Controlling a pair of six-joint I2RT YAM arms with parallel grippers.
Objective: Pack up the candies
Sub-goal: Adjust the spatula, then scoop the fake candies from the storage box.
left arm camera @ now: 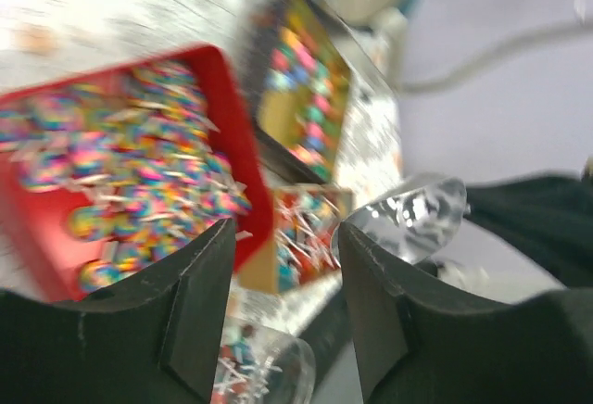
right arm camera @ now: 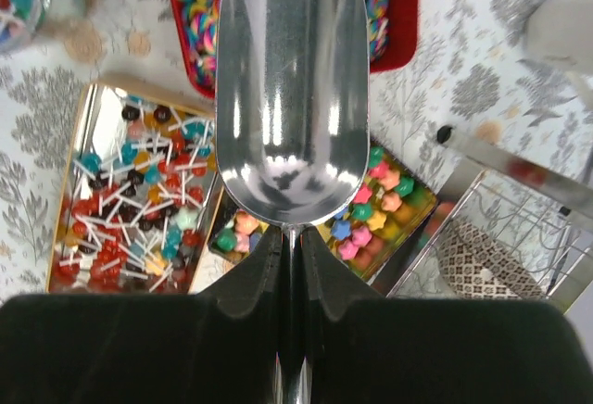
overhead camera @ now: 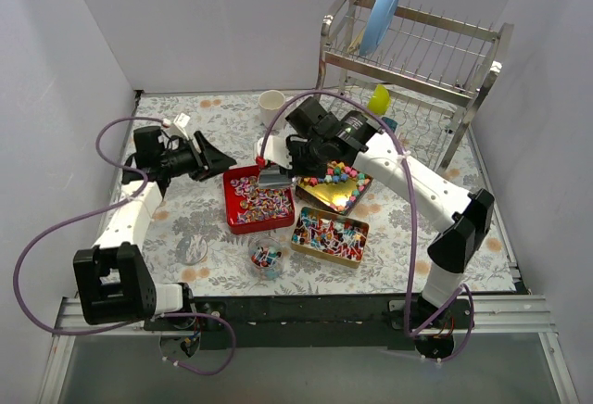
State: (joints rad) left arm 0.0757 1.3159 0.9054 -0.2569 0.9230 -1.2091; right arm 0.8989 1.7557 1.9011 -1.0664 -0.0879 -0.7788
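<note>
My left gripper (left arm camera: pixel 285 237) is partly open and holds nothing. Its wrist view is blurred and shows the red tray (left arm camera: pixel 225 84) full of striped candies (left arm camera: pixel 139 182). It also shows my other gripper's metal scoop past one finger.

My right gripper (right arm camera: pixel 290 242) is pressed together on the handle of a metal scoop (right arm camera: pixel 289 89). Only the right wrist view shows that the bowl of the scoop is empty. Under it lie the star-shaped candies (right arm camera: pixel 380 195) in one gold tray (overhead camera: pixel 324 198), and the wrapped candies (right arm camera: pixel 130 228) in a second gold tray (right arm camera: pixel 93 126) beside it.

Only the top view shows sharply the small clear jar (overhead camera: pixel 266 258), with a few candies inside, standing in front of the red tray.
</note>
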